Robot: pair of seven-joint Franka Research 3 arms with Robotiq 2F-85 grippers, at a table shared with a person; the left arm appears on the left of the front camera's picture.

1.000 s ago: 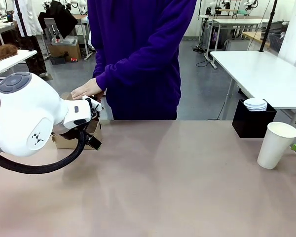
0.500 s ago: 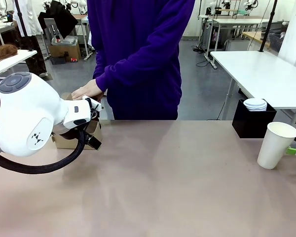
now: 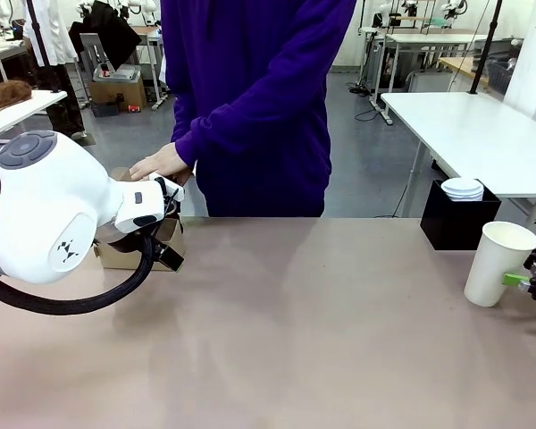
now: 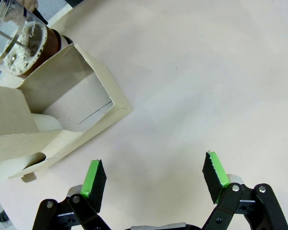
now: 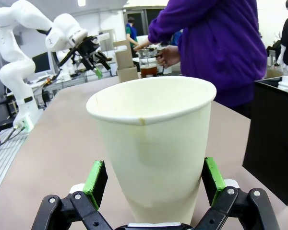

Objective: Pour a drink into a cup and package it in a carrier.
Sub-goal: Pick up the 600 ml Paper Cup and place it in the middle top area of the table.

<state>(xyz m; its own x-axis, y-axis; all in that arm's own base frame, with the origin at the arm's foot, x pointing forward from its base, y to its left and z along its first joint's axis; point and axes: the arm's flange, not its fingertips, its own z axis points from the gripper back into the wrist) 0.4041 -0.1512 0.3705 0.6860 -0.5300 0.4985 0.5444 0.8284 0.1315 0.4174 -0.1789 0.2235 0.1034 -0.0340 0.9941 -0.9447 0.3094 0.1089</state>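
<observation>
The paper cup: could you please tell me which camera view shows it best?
The right wrist view: the cup stands upright and close, its whole rim visible, inside the open right gripper. The front view shows it small, at the right side of the table. The left wrist view faces the cardboard carrier instead.

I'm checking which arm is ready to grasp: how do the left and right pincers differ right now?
The left pincer has nothing inside its jaws, while the right pincer straddles the white cup. The left pincer looks down on bare table beside the cardboard carrier; the right pincer points level across the table. Both are black and green, with jaws open.
</observation>
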